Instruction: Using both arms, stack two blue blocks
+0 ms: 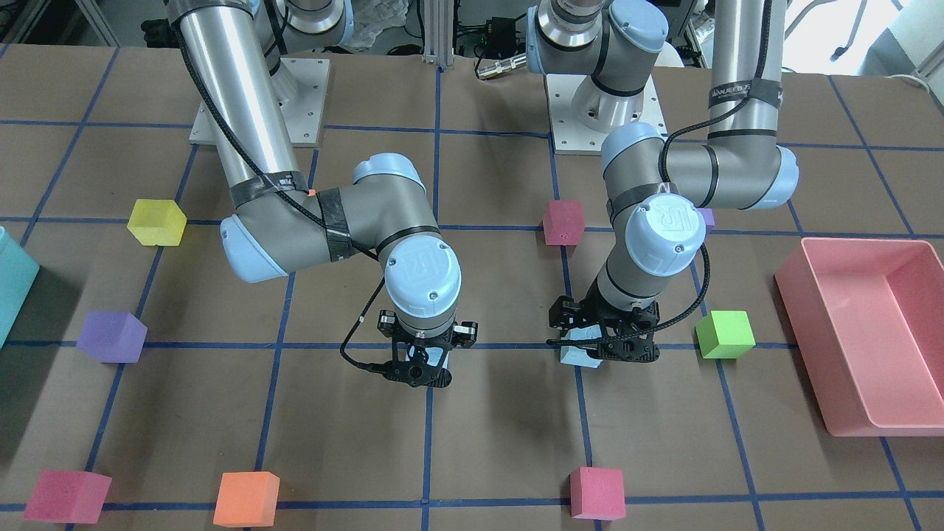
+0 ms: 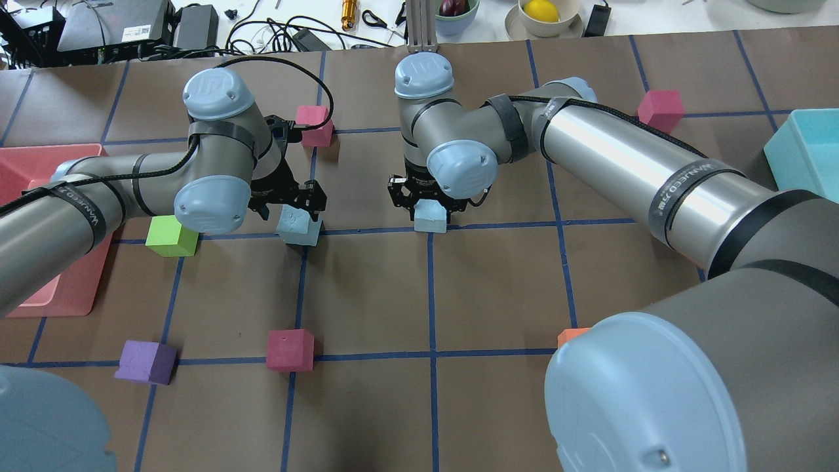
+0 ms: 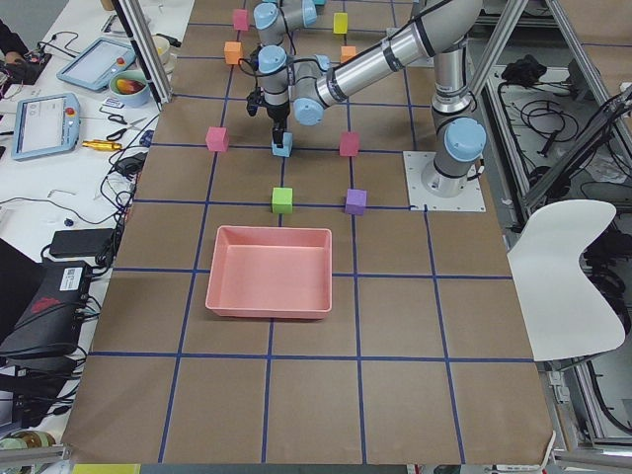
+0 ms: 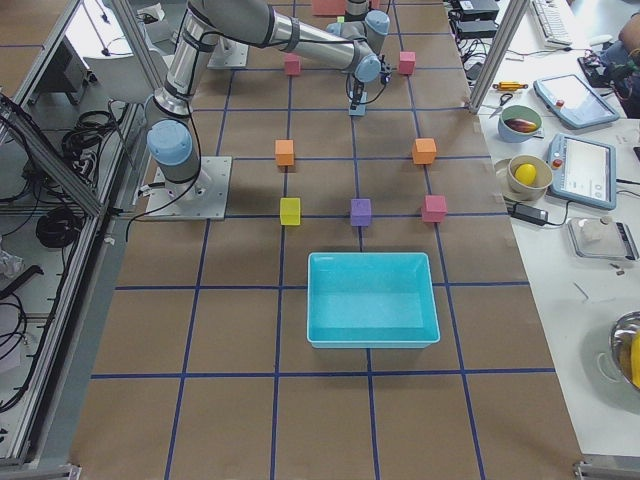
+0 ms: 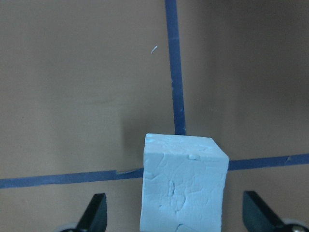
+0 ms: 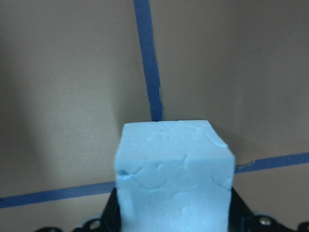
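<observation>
The left tool (image 5: 176, 213) is spread wide, its fingertips clear of the left blue block (image 2: 298, 226) on both sides. The right tool (image 6: 174, 215) is opening around the right blue block (image 2: 430, 217), letting it go.

The left block looks slightly turned between the fingertips, so a closing pinch may catch a corner and twist the soft foam. Carrying one block over the other also brings the two wrists close, and they could knock. A skewed release would likely tip the upper cube off.

Each block sits directly beneath its own tool, centred between the fingers, at a tape crossing on the tabletop (image 2: 367, 295). The right block is not lifted.
</observation>
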{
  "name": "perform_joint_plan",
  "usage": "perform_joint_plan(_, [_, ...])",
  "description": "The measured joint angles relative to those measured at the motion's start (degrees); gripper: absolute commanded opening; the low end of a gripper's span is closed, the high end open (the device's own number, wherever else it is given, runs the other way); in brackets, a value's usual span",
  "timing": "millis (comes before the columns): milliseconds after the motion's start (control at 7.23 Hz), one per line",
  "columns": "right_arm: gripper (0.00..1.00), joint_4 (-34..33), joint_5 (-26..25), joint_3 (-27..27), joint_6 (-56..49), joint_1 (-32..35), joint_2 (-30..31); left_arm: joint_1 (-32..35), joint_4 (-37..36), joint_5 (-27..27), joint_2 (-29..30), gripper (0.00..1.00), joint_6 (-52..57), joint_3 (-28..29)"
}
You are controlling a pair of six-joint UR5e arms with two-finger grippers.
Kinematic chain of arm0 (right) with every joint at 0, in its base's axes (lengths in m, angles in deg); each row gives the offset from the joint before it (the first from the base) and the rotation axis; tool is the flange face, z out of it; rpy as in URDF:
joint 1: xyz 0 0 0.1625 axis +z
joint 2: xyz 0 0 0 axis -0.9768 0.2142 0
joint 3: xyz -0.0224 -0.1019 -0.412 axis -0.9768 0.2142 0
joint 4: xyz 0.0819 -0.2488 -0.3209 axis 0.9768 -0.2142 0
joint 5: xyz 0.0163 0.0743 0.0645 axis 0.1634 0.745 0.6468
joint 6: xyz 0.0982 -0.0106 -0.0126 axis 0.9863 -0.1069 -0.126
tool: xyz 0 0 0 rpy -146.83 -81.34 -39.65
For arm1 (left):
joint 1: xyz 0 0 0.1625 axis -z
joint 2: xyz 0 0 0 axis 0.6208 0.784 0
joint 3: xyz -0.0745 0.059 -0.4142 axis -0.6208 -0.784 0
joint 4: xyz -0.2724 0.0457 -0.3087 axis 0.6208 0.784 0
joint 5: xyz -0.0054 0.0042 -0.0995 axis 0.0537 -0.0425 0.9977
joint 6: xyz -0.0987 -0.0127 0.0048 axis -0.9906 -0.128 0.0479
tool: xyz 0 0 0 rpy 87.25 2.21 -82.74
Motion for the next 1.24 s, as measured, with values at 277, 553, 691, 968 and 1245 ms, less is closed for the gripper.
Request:
perform_joint_plan(277, [1.00,2.1,-0.1,0.5,0.0,-0.3,1.1,0.3,-0.8,0.0,0.8,0.52,0.1,-0.3])
perform_joint_plan(553, [1.00,5.9,-0.6,2.4,-2.0,-3.1,4.9,0.4,-2.4,-0.1,1.1,0.00,0.4,-0.4])
perform_joint_plan(691, [1.00,7.5,-0.6,3.2,-4.9,-6.2,7.2,0.5,-2.5,-0.2,1.1,0.00,0.3,-0.4])
perform_joint_plan(968, [1.00,11.5,-0.7,3.2,-11.4,-12.7,13.6,1.8,-1.5,-0.1,0.2,0.00,-1.1,1.4])
perform_joint_plan(1245, [1.00,18.1,-2.1,3.0,-17.3,-16.1,20.0,7.1,5.6,0.2,0.2,0.00,-7.5,9.4])
